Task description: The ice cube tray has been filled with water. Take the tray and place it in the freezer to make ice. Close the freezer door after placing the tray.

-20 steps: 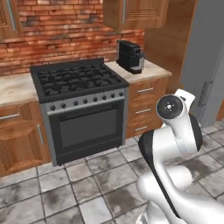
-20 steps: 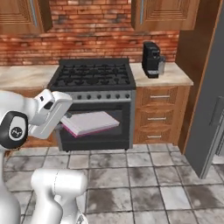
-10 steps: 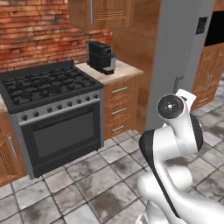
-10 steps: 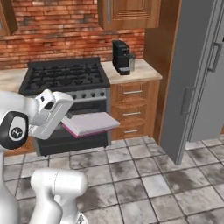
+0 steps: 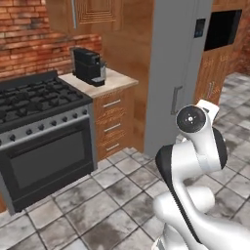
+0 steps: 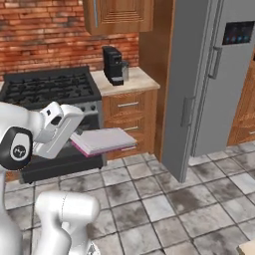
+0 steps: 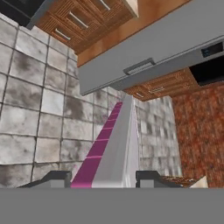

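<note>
The ice cube tray (image 6: pixel 102 141), a thin pale slab with a pink edge, is held level above the tiled floor. My gripper (image 6: pixel 74 138) is shut on its near end. In the hand view the ice cube tray (image 7: pixel 114 144) runs away from the gripper (image 7: pixel 105 177), with a fingertip on each side. The freezer (image 6: pixel 209 74) is a tall grey cabinet ahead and to the right, also the freezer (image 5: pixel 176 53) in the left base view. Its narrow left-hand freezer door (image 6: pixel 191 79) stands open, some way off from the tray.
A black oven range (image 5: pixel 39 141) stands to the left. Beside it, a wooden counter with drawers (image 6: pixel 129 112) carries a black coffee machine (image 6: pixel 113 64). The fridge's right door bears a black panel (image 6: pixel 238 32). Tiled floor (image 6: pixel 164 199) lies open in front of the fridge.
The whole picture has slid left as the base turns right, and the grey fridge-freezer has come further into view. The tray stays in my shut gripper.
</note>
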### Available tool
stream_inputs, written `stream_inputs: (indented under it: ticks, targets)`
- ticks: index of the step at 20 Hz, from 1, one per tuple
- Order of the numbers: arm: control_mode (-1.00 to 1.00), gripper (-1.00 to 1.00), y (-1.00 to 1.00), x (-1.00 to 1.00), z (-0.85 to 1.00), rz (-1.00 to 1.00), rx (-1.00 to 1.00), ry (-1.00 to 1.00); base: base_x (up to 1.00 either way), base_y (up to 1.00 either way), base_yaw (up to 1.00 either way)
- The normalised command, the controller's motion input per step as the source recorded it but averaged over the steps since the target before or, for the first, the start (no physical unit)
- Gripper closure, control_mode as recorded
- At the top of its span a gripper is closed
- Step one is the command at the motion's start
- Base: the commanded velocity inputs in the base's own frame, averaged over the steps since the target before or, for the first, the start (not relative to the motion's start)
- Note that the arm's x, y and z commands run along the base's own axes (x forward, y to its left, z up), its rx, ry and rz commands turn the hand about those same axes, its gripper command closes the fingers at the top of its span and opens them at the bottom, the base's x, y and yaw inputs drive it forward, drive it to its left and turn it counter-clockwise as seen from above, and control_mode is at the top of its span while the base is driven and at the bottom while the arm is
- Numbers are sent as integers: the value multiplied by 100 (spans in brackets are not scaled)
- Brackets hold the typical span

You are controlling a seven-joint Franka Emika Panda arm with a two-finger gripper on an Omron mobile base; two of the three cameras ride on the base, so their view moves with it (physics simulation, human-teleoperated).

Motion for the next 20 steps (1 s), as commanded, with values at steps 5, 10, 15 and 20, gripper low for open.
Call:
stream_inputs:
  ticks: [5, 10, 15, 20]
  targets:
    - [100, 100, 0, 0, 0, 0, 0, 0, 1, -47, -32]
    - [100, 100, 0, 0, 0, 0, 0, 0, 3, -44, -36]
    - [100, 100, 0, 0, 0, 0, 0, 0, 34, -19, -36]
    - [100, 100, 0, 0, 0, 0, 0, 0, 60, 0, -34]
